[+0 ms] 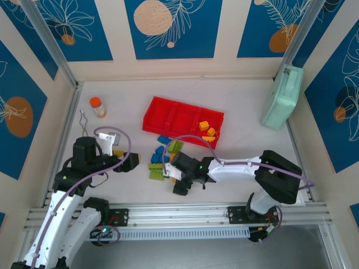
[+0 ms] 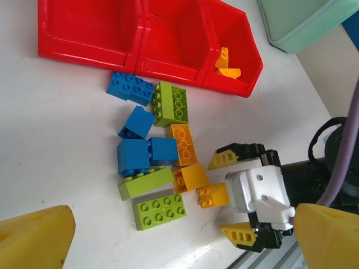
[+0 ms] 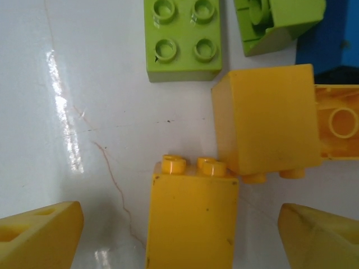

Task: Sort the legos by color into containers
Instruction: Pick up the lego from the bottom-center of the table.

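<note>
place: was a robot lab test cell | white surface point(image 1: 241, 98) sat boxed in by cream walls with blue leaf-print panels point(image 1: 168, 28) at 9, 12 and 3 o'clock | aluminium posts point(image 1: 47, 42) rose at 11 and 1 o'clock | aluminium rail point(image 1: 179, 212) at 6 o'clock carried two cabled robot arms point(image 1: 61, 196)

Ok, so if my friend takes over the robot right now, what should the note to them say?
Left gripper: open, holding nothing, beside the loose legos.
Right gripper: open, straddling a small yellow brick on the table.
Done: a few yellow legos in the red tray, right-end compartment; other two empty.
To do: sort the loose legos, blue, green and yellow, lying near the tray.
</note>
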`<state>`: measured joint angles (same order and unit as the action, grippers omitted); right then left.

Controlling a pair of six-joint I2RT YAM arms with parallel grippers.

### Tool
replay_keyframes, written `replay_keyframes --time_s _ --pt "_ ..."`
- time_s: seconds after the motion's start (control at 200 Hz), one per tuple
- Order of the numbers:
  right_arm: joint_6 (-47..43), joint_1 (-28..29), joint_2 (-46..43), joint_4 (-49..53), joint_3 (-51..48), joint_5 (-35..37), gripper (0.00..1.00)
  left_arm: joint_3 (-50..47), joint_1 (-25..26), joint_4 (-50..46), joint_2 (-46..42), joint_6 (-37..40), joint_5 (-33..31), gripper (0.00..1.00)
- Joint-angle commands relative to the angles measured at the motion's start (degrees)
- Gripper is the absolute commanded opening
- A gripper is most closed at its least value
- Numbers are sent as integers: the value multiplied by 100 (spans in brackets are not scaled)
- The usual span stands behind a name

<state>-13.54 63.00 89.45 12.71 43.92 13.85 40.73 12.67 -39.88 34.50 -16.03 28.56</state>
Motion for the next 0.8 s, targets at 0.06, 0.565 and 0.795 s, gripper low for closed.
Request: replay_keyframes --time_s 0.06,0.565,0.795 --pt "9 36 375 -72 288 167 72 49 61 -60 -30 30 -56 99" --pt "66 -23 -463 837 539 17 15 32 70 11 -133 70 110 99" --pt "549 -1260 -1887 770 755 -560 8 -3 78 95 -211 108 338 99"
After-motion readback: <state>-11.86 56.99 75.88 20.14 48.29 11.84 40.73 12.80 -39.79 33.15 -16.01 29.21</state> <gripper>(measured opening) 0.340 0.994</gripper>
